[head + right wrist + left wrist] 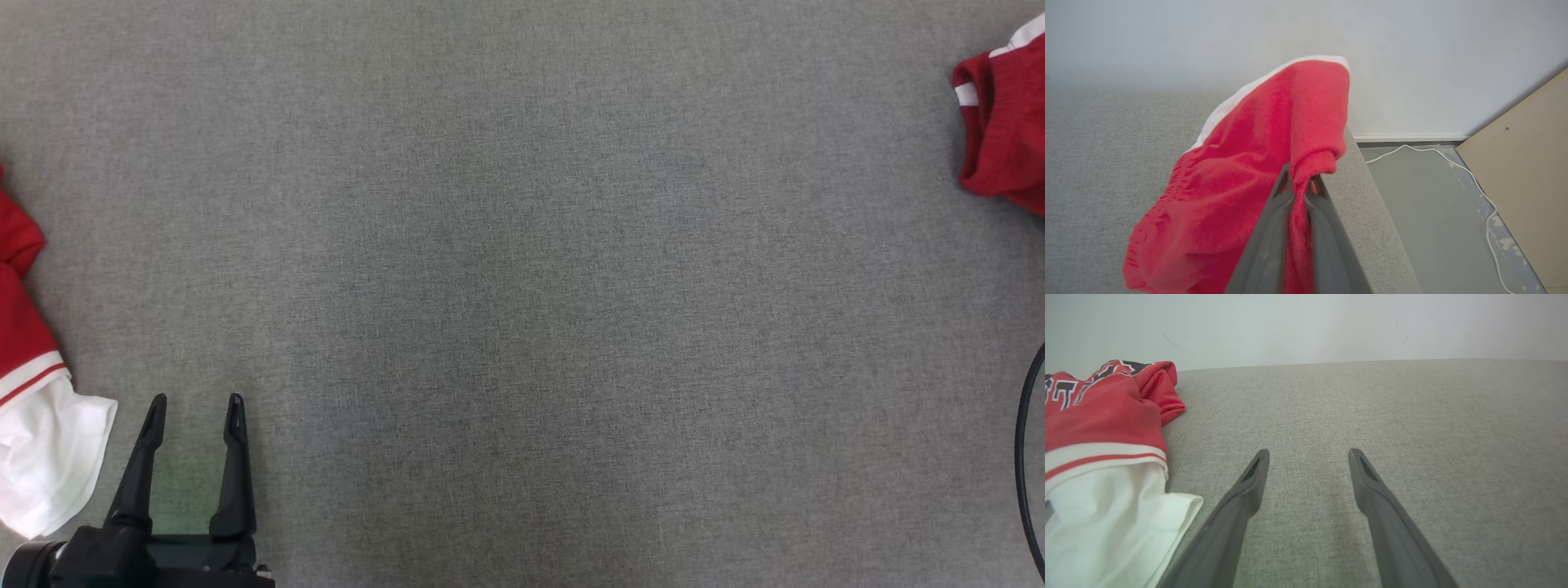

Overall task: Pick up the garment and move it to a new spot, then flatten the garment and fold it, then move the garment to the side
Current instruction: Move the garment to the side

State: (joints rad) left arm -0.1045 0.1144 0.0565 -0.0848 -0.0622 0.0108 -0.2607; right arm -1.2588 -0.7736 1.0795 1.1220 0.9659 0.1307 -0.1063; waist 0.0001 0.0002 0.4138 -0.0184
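Grey cloth-covered tabletop (pixel 522 294). The red garment (pixel 1237 183), white-trimmed, hangs bunched at the tabletop's right edge. One of its folds is pinched between the closed fingers of the right end effector (pixel 1301 179). A red-and-white garment (pixel 37 408) lies crumpled at the left edge, just beside the left end effector (pixel 194 404), whose fingers stand wide and hold nothing. Step in hand, as judged: pick-up and carry. The next move calls for opening the right end effector and letting go of the held garment at the tabletop's right side.

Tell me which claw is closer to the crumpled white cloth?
Left. The left claw is open beside the crumpled white cloth; the right claw pinches a red fabric garment far across.
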